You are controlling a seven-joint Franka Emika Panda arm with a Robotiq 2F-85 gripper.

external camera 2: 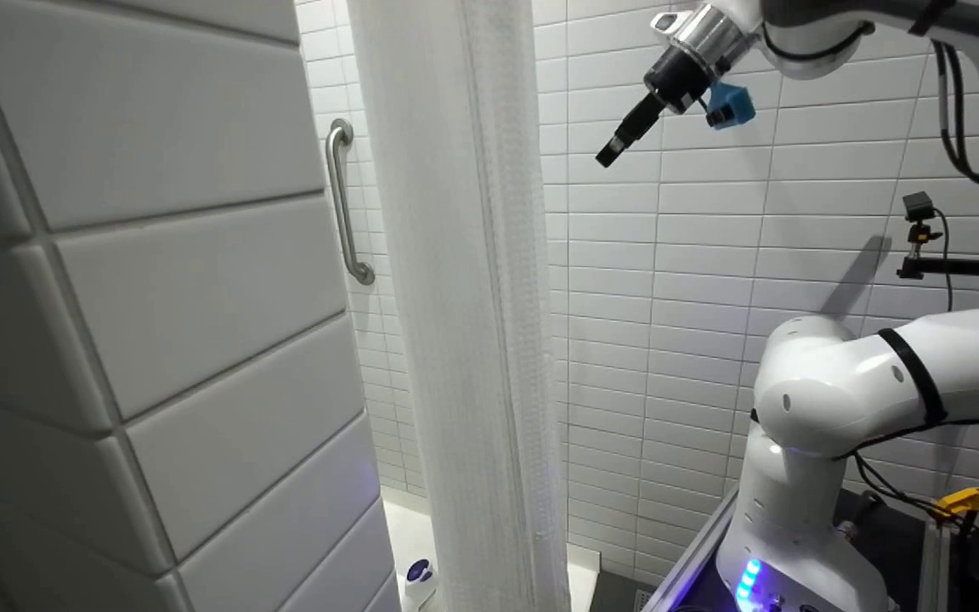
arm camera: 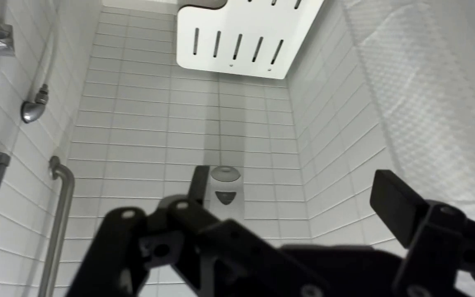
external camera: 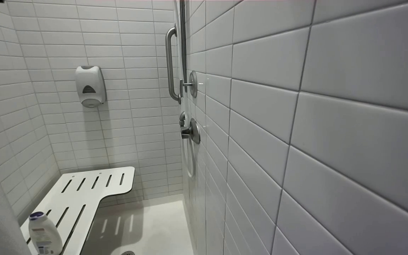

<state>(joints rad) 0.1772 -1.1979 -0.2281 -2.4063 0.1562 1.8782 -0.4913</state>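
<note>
ok, white shower curtain (external camera 2: 468,306) first: it hangs in loose folds near the fingers (arm camera: 397,208), its textured side filling the right of the wrist view. in an exterior view a gap shows b/w curtain & fingers, so prob. no contact. fingers are spread wide w/ nothing b/w them. to do it well, imo go slow & leave room on the curtain side, b/c a spread finger could snag a fold; narrowing them a bit would prob. cut that risk. depth is hard to judge from the wrist view alone, so cross-check w/ the exterior views.

further out: slotted shower seat (external camera: 87,196), w/ a white purple-capped bottle (external camera: 45,233) on it near the curtain, prob. easy to knock if fabric drags. soap dispenser (arm camera: 226,187) on the tiled back wall (arm camera: 138,123), partly behind one finger. steel grab bar (arm camera: 61,214) at left, rigid, so best avoided.
</note>
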